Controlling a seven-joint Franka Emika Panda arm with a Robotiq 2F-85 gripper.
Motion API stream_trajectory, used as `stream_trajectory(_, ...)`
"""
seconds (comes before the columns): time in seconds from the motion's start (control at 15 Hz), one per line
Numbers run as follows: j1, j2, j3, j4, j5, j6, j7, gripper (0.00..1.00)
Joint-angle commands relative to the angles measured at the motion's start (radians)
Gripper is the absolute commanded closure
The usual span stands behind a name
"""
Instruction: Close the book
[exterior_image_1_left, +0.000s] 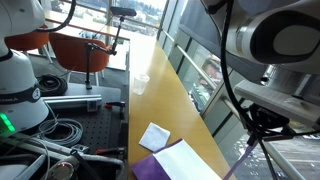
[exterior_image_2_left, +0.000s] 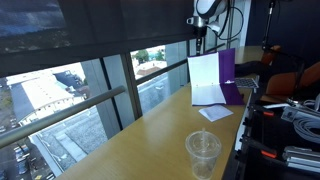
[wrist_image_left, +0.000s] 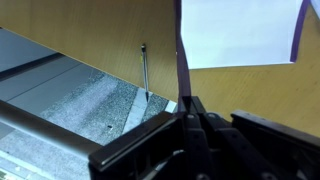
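The book has a purple cover and white pages. It lies open near the end of the wooden table, with one half (exterior_image_2_left: 205, 72) raised upright and the other half (exterior_image_2_left: 216, 97) flat. It also shows at the bottom of an exterior view (exterior_image_1_left: 178, 160). My gripper (exterior_image_2_left: 202, 45) is above the raised half. In the wrist view my gripper (wrist_image_left: 194, 108) has its fingers pressed together on the thin purple cover edge (wrist_image_left: 183, 60), with a white page (wrist_image_left: 240, 30) beyond it.
A small white paper (exterior_image_2_left: 214, 113) lies on the table (exterior_image_2_left: 150, 135) beside the book and shows in both exterior views (exterior_image_1_left: 155, 137). A clear plastic cup (exterior_image_2_left: 203, 152) stands further along. Window glass and a railing (exterior_image_2_left: 90, 100) run along the table. Cables and equipment (exterior_image_1_left: 50, 130) are on the other side.
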Motion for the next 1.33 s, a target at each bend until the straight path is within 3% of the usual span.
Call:
stream_trajectory(0.0,0.056,-0.055,0.017,-0.128,-0.009,0.110,0.049,1.00)
stream_trajectory(0.47,0.148,-0.059,0.032,-0.195,-0.077,0.252,0.072,1.00)
stream_trajectory(0.87,0.204,-0.130,0.028,-0.381,-0.180,0.342,0.130,1.00)
stream_trajectory(0.93,0.219,-0.140,0.025,-0.404,-0.197,0.346,0.158,0.74)
stream_trajectory(1.0,0.227,-0.148,0.029,-0.421,-0.202,0.343,0.172,0.73)
stream_trajectory(1.27,0.249,-0.196,0.045,-0.455,-0.187,0.318,0.214,0.45)
